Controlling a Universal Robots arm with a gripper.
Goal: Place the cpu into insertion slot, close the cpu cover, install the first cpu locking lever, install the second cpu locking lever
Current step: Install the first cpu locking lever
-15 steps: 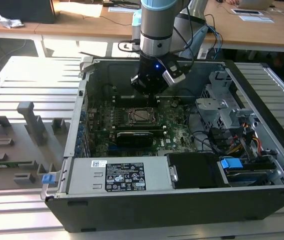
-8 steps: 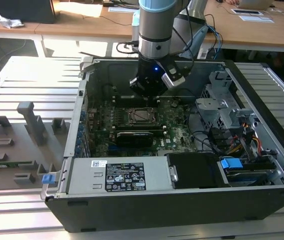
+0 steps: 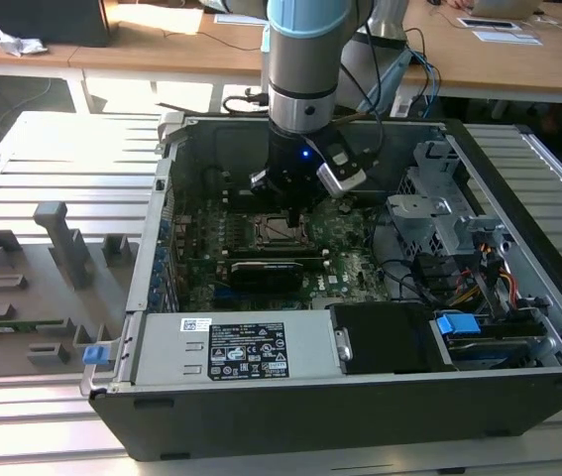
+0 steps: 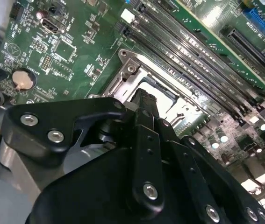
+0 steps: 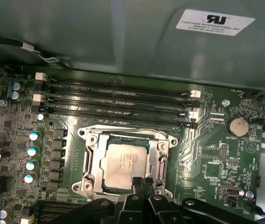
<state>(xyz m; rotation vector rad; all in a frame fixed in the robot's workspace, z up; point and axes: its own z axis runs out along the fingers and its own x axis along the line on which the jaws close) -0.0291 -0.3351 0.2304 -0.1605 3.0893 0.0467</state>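
One arm at work, with an open computer case (image 3: 154,260) on the slatted tabletop (image 3: 33,149). Starting at the exterior view's left: a grey fixture plate (image 3: 43,268) lies beside the case, well apart from the work. Inside the case is the green motherboard (image 3: 355,263), with the insertion slot (image 3: 279,231) near its middle and the hand (image 3: 290,203) directly over it. The drive cage (image 3: 429,198) and blue connector (image 3: 457,324) sit toward the exterior view's right, clear of the arm.

Task items, first wrist view: the cpu (image 5: 123,163) lies flat in the slot with its silver top showing through the window of the cpu cover (image 5: 165,161). The cover appears to be down over the chip, though whether it is fully seated cannot be judged. The locking levers cannot be made out with certainty.

The hand (image 5: 142,183) is closed, its fingertips (image 5: 137,183) pressed together with nothing visible between them. The tip hovers at the cover's edge on the side away from the memory slots (image 5: 118,100). Contact cannot be confirmed in the second wrist view, where the hand (image 4: 144,100) hides that edge.

Judgement on technique:
- The step in hand looks like securing the cover.
- The closed tip should bear on the metal frame or lever only, never on the chip top.
- The push should be straight and slow.
- The cover should sit flat on all sides before any lever is loaded.
- The capacitors (image 5: 33,151) beside the socket deserve clearance.
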